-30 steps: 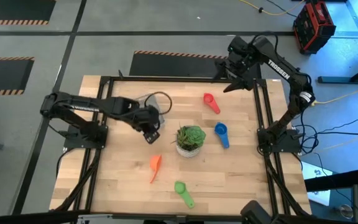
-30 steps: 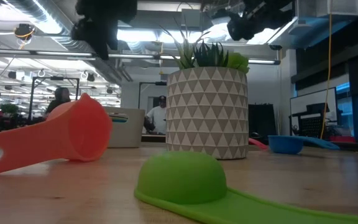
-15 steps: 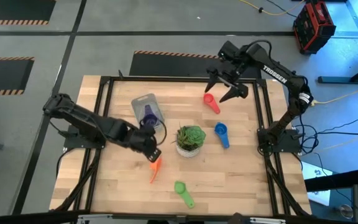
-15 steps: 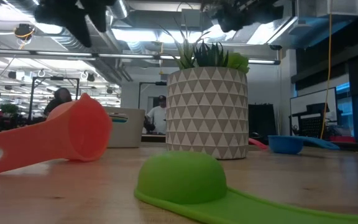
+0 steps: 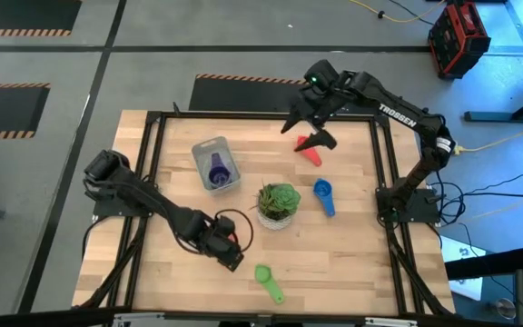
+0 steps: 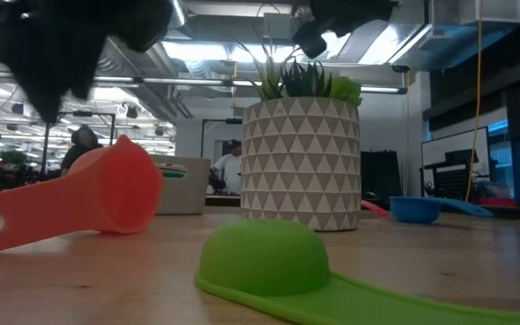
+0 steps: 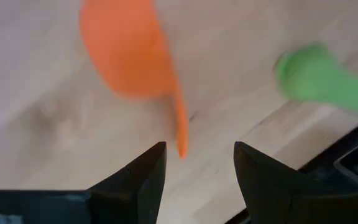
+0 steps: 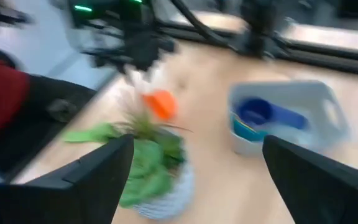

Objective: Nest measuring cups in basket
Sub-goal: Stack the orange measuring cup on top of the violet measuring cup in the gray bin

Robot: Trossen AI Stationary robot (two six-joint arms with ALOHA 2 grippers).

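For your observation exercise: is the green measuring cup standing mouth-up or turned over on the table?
Turned over. In the low view the green measuring cup shows a closed dome facing up, its handle lying flat on the table.

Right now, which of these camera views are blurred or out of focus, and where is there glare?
Right wrist view: motion-smeared throughout, the translucent grey-white plastic basket soft-edged. Left wrist view: the orange plastic measuring cup and green plastic measuring cup are blurred. Low view: the left arm is a dark smear at upper left, and the ceiling lights glare. High view: evenly lit and sharp.
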